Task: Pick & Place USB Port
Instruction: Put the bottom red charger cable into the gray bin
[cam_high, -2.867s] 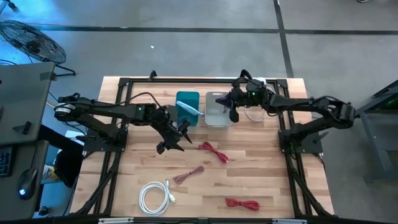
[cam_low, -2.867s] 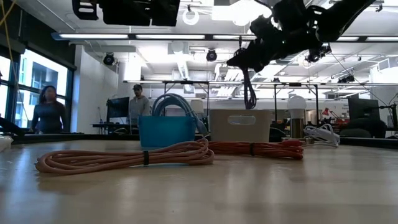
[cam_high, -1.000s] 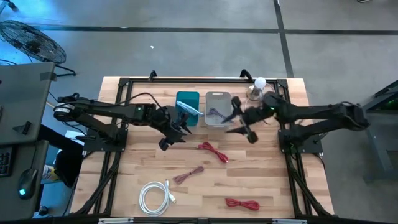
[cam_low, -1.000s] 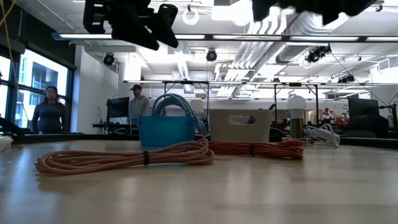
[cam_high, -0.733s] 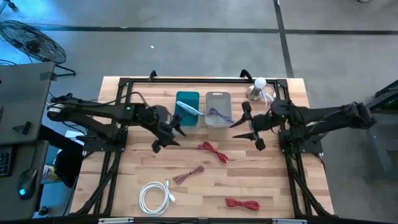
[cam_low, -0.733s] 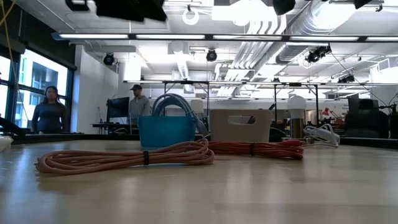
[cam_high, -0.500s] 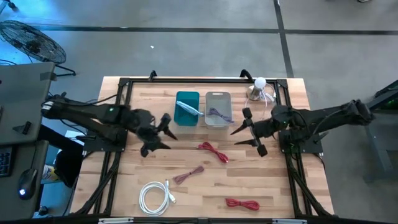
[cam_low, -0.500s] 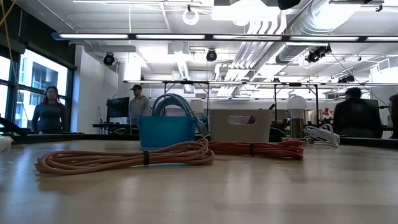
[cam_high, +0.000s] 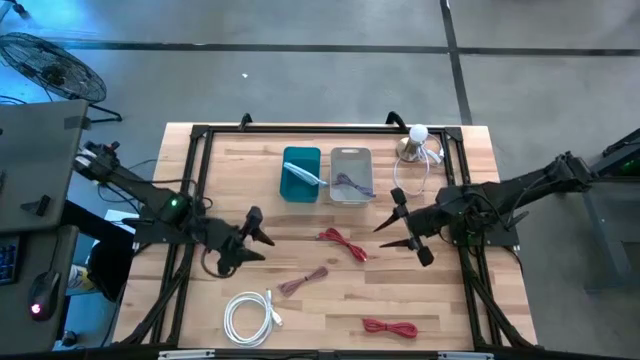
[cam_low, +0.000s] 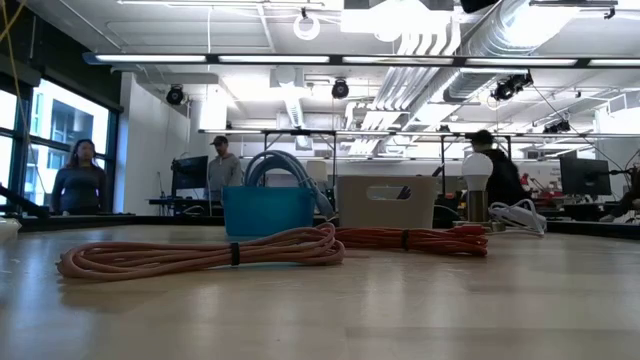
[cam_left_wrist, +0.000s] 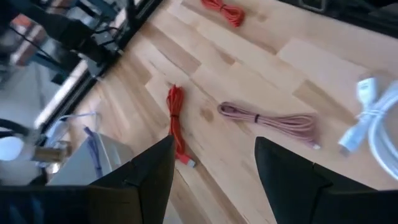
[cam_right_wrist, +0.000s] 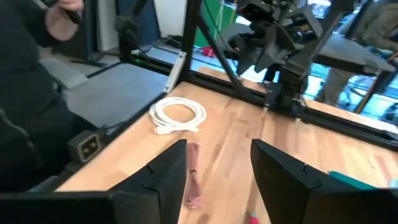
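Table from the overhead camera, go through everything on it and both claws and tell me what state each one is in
Left claw: open, empty, above the table's left side.
Right claw: open, empty, right of the bins.
Teal plastic bin: upright, holds a light blue cable.
Grey plastic bin: upright, holds a purple cable.
Red bundled cable: tied, on the table.
Pink bundled cable: tied, on the table.
White coiled cable: looped, on the table.
Second red cable: bundled, near the front edge.

On the table there were two bins, one teal (cam_high: 301, 173) at upper centre and one grey (cam_high: 351, 174) beside it, two red cable bundles (cam_high: 342, 243) (cam_high: 390, 327), one pink bundle (cam_high: 304, 281), one white cable coil (cam_high: 248, 315), and two open grippers (cam_high: 248, 239) (cam_high: 410, 232).
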